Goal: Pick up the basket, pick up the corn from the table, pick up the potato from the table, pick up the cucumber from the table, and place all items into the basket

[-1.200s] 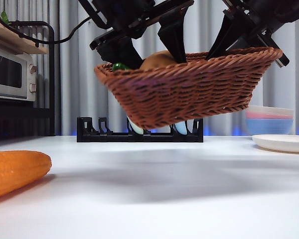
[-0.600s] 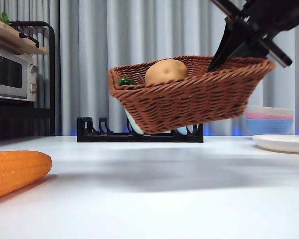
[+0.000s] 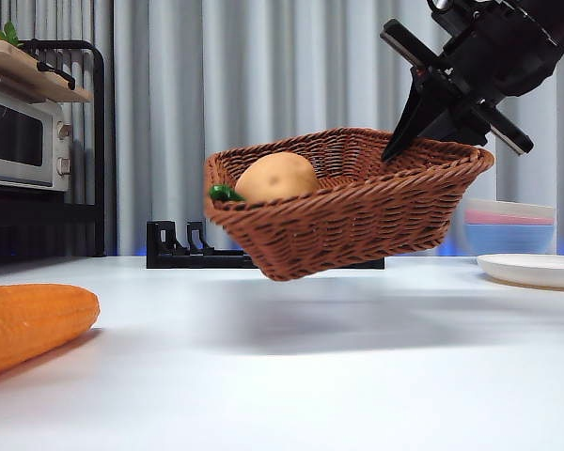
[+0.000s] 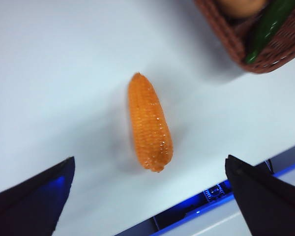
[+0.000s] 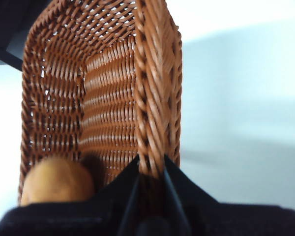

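Basket first: the shallow reddish-brown woven wicker basket hangs in the air above the big flat white table, not touching it. It is tilted, with the side held by the right claw higher than the other side. The right claw is squeezed shut on the basket's braided rim, one black jaw inside the wall and one outside, as the right wrist view shows.

Inside the basket, at its low end, sits the smooth tan oval potato. Just beside it lies the slim dark green shiny cucumber, and only its end peeks over the rim in the front view. The left wrist view shows more of the cucumber lying along the basket wall.

The bright orange-yellow corn cob lies flat on the table, near the table's front edge and well apart from the basket.

The left claw is up above the corn, not touching it. Its two black jaws are spread wide and hold nothing.
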`<state>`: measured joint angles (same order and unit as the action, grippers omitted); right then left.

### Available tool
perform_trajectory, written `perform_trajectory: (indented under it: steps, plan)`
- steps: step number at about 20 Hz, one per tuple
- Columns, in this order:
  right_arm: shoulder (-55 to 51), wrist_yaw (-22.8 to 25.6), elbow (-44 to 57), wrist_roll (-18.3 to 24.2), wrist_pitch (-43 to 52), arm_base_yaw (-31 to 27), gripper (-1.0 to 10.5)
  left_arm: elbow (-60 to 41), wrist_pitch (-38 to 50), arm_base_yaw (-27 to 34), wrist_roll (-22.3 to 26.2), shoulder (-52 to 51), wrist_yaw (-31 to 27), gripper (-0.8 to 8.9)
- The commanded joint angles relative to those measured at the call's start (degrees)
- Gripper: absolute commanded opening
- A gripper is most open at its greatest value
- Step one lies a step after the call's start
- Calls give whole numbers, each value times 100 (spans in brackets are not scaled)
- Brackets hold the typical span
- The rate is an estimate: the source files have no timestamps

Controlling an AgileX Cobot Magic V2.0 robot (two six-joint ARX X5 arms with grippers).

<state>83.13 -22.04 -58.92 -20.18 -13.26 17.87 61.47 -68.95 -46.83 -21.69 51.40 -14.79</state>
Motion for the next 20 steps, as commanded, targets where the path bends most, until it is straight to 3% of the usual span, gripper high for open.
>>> perform_trajectory:
  steps: [1,6,13,15,16,17,18,19,20]
  plan:
    - [-31,-59,-52,-96,125,-17,-12,-953,807,7,-229,57,162,562]
    - [-31,-310,-52,-94,120,-20,-12,-1810,2144,284,-157,787,472,562]
    - [-31,-352,-52,-94,79,-20,-12,-1814,2927,1344,678,2208,839,562]
    - [-31,-352,-52,-94,79,-20,-12,-1814,3156,1534,833,2503,1189,560]
    - [-31,-352,-52,-94,77,-20,-12,-1814,3213,1574,848,2570,1272,505]
    - [-31,-352,-52,-94,77,-20,-12,-1814,3211,1578,905,2579,1276,339]
    - [-31,-350,-52,-94,79,-20,-12,-1814,3211,1578,1064,2579,1276,96]
    - [-31,-345,-52,-94,79,-22,-12,-1814,3200,1576,1161,2579,1279,-4]
    - [-31,-345,-52,-94,79,-22,-12,-1814,3169,1576,1196,2579,1279,-8]
